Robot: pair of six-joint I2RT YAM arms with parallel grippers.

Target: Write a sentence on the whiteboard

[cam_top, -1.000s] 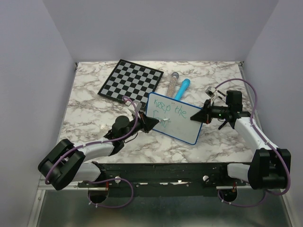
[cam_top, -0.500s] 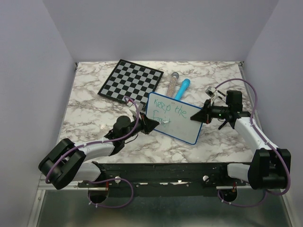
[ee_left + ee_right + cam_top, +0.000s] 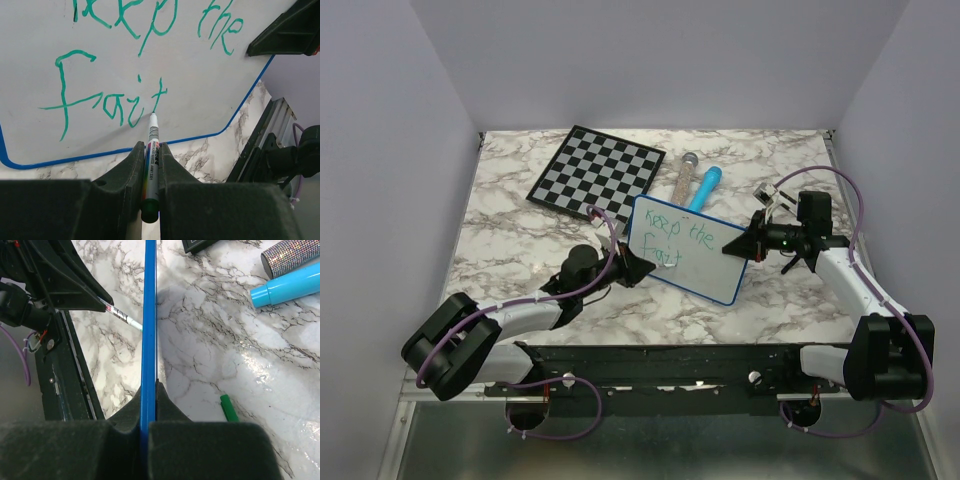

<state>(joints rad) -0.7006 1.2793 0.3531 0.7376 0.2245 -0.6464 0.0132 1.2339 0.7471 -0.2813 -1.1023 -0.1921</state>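
While the left fingers (image 3: 125, 170) were closed on a slim green-ended marker pen (image 3: 151, 155), its tip stood at the last letter of the green handwritten sentence (image 3: 120, 107) on the small white whiteboard with blue rim (image 3: 705, 270). The right fingers (image 3: 127, 412) pinched this rim at the board's right edge, over the marble bench (image 3: 520, 225). I judged the board thin, stiff, light and slippery, so the rim was the place to hold. Whether its left side rested on the bench, I could not tell.
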